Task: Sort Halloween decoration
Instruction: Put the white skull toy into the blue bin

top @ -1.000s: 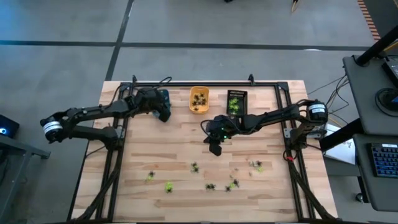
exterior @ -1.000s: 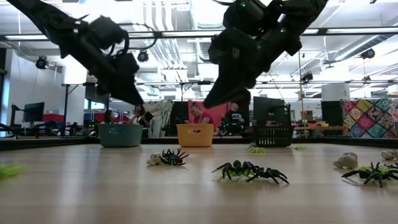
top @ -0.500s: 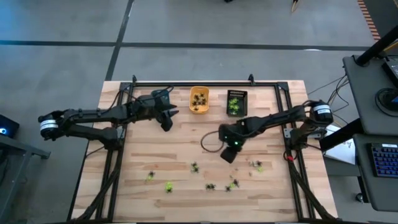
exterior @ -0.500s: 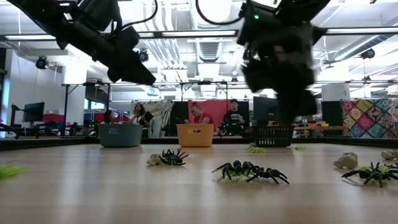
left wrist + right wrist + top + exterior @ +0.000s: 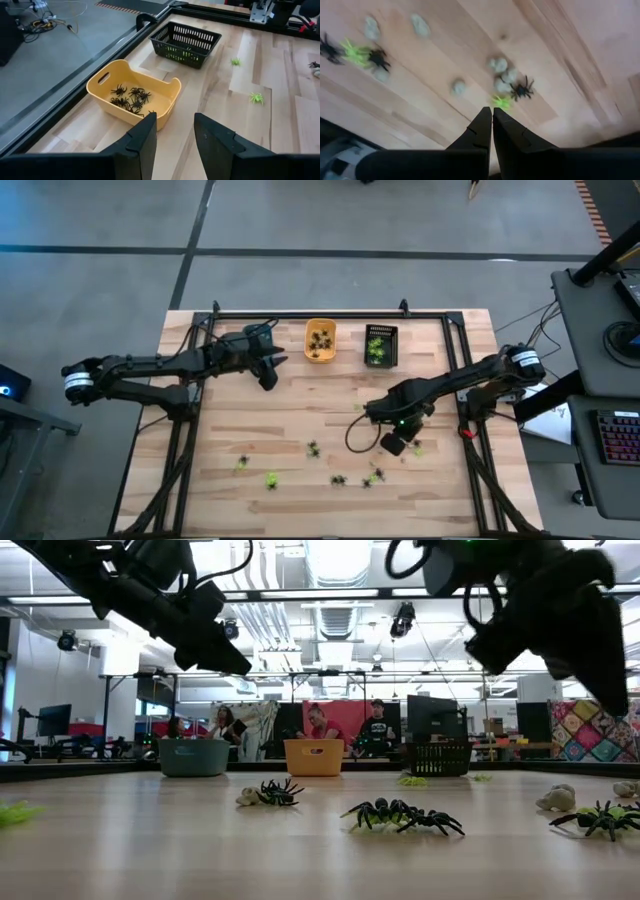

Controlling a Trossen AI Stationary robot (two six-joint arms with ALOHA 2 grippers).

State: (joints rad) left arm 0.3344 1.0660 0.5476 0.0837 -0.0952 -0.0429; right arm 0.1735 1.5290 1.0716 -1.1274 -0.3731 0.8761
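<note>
You get even, bright light from ceiling lamps (image 5: 340, 560), which glare white in the low view. The right hand (image 5: 585, 635) is smeared by motion blur there, and the desk (image 5: 445, 80) looks soft in its wrist view.

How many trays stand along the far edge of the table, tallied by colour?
Blue-green tray: 1
Orange tray: 1
Black tray: 1
Total: 3
</note>
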